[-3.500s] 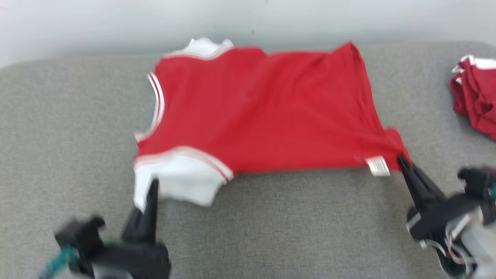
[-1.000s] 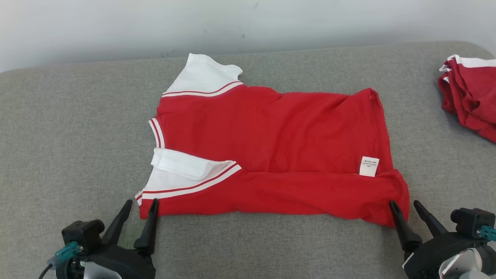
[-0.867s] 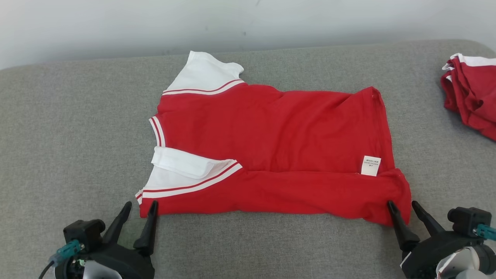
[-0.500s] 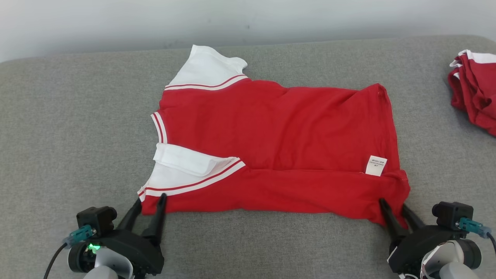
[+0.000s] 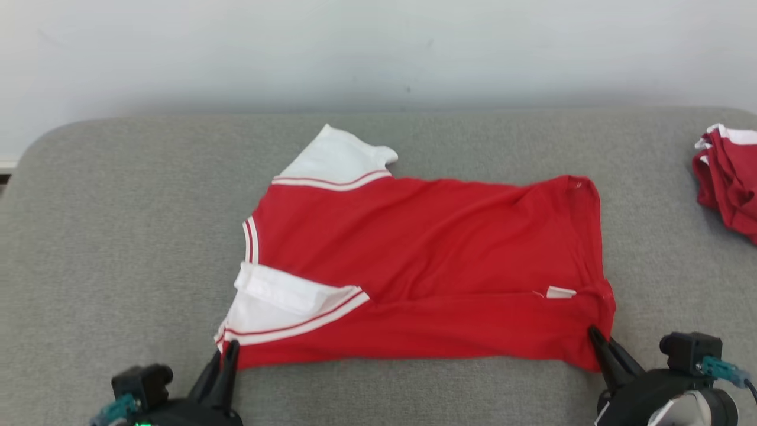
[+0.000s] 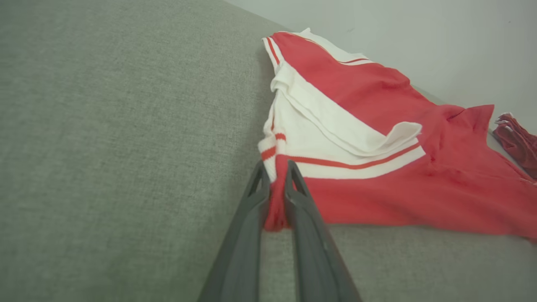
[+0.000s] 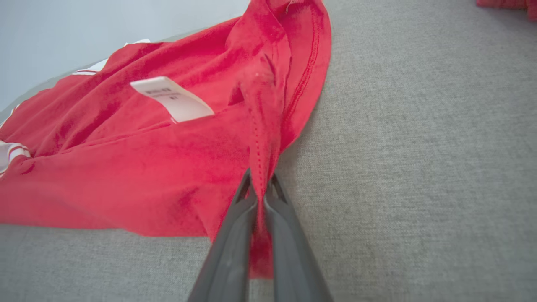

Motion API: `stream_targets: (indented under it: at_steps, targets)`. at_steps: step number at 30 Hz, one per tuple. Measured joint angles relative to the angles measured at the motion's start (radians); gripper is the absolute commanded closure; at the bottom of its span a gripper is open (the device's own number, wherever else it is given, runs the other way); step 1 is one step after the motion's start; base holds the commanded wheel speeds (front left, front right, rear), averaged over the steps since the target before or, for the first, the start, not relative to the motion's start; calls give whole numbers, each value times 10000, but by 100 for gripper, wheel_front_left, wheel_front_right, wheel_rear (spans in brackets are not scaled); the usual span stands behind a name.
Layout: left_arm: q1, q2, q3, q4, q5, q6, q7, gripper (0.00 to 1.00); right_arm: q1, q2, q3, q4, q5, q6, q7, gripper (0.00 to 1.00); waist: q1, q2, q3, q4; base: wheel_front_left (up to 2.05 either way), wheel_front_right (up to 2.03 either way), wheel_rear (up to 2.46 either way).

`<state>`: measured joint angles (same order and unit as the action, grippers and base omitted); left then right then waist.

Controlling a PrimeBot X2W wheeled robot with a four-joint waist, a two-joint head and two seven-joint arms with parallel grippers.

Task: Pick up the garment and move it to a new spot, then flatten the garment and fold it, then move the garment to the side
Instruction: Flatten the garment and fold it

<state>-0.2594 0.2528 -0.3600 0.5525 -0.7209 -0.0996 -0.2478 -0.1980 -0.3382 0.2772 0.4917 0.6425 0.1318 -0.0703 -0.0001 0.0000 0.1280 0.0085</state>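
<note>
On the grey surface [image 5: 118,236]: the red garment [image 5: 426,248] lies spread near the middle, collar end toward the robot's left, hem toward its right.
Near edge of the garment: folded over onto the body, forming a long band along the side closest to the robot.
Sleeves: 2 white sleeves [image 5: 337,157] with red stripes; 1 points toward the wall, the other lies doubled over on the near left part.
Left claw [image 5: 229,352]: closed tight on the near left corner, where the white striped trim meets the red cloth; a pinch of fabric sits between its 2 fingers.
Right claw [image 5: 593,334]: closed tight on the near right hem corner; a ridge of red cloth rises from between its 2 fingers.
Care label [image 5: 560,291]: white, just inside the hem, near the right claw, lifted off the fold.
Far right: a second red and white bundle of cloth [image 5: 730,183], well apart from the garment.
Behind: a pale wall [image 5: 378,53].
</note>
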Motion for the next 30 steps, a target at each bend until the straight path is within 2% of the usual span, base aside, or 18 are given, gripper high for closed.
stream_targets:
  at_steps: [5,11,18,19,20,21,22,30]
  targets:
    - [1004,-59,54,-686,-23,184,-75,100,867,-196,-132,-729,59,0,228,100,0,-1,-417,240,0,0,0]
    - [2102,-203,-12,-1590,-15,479,-88,100,2238,-564,-855,-1781,23,0,961,100,-1,-1,-748,424,0,0,0]
    - [2673,-121,-67,-2096,38,732,-73,100,3173,-197,-1649,-2777,-219,0,1722,98,-1,-1,-843,333,0,0,0]
    - [2694,-105,-81,-2117,38,744,-69,100,3217,-90,-1722,-2867,-293,0,1724,23,-1,-1,-861,318,0,0,0]
    - [2693,-100,-90,-2153,58,780,-69,78,3227,15,-1783,-2938,-343,0,1730,0,-1,-1,-879,304,0,0,0]
    - [2688,-90,-98,-2196,111,819,-71,22,3228,100,-1822,-3007,-439,0,1726,0,-1,-1,-896,290,0,0,0]
    - [2686,-73,-84,-2232,174,851,-71,0,3225,159,-1852,-3083,-587,0,1708,0,0,0,-915,275,0,0,0]
    - [2591,-82,529,-2903,568,1120,-119,0,2810,604,-2015,-3724,-1358,0,1047,0,0,0,-1050,110,0,0,0]
